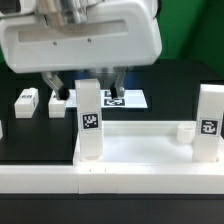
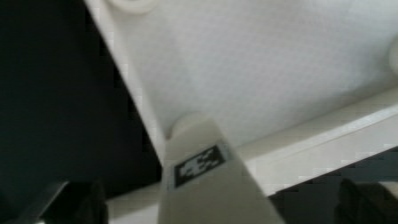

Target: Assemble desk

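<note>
The fingers (image 1: 54,84) stand wide apart and hold nothing. They hang one on each side of an upright leg (image 1: 90,135), close to its top but clear of it. The wrist view shows the same: the leg with its marker sits between the two dark fingertips.

That leg stands at a corner of the white tabletop (image 1: 140,150), on the exterior view's left. A second leg (image 1: 210,122) stands upright at the corner on the exterior view's right. The tabletop lies rim-up on the black desk (image 1: 20,140), just behind the long white rail (image 1: 40,181) along the near edge.

Two more legs (image 1: 27,98) (image 1: 58,103) lie loose on the black desk beyond the tabletop, near the marker board (image 1: 128,99).

By this showing the job is about half done, with two legs placed and two not yet fetched. The seats are too blurred to say whether either standing leg is fully home in its socket. The leg between the fingers may want further seating before the next one is picked up.
</note>
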### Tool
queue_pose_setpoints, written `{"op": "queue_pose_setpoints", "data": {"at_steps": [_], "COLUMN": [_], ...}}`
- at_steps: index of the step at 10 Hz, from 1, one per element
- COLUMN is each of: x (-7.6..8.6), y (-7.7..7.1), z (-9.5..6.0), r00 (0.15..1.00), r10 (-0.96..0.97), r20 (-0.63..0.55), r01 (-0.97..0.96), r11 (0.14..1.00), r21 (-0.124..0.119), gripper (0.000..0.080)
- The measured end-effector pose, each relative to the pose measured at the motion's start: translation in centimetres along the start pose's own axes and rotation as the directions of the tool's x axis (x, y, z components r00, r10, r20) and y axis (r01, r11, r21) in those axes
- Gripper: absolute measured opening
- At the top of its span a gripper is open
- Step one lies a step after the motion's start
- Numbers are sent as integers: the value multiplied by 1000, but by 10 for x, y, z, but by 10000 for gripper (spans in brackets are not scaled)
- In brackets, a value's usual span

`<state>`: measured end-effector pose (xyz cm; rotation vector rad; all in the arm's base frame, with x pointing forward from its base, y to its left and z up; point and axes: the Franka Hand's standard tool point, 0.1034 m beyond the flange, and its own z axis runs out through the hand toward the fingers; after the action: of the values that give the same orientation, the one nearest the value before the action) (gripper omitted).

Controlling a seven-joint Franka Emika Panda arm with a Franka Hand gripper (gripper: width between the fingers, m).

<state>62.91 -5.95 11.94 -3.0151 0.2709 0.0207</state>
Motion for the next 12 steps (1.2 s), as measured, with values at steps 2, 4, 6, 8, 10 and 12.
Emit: {"op": "queue_pose_setpoints", "data": {"at_steps": [2, 4, 6, 8, 10, 12], "x": [8, 9, 9, 9, 9, 10], "y": [6, 10, 9, 7, 5, 0], "z": [2, 2, 3, 3, 3, 3], "r00": [954, 967, 975, 996, 997, 932], "r10": [-297, -247, -216, -70, 53, 358], "r20": [-50, -59, -59, -61, -62, -65], "r01": [294, 246, 215, 69, -52, -357], "r11": [954, 969, 976, 998, 999, 934], "r21": [-49, -20, -16, -3, 8, 21], "gripper": [649, 649, 403, 288, 288, 288]}}
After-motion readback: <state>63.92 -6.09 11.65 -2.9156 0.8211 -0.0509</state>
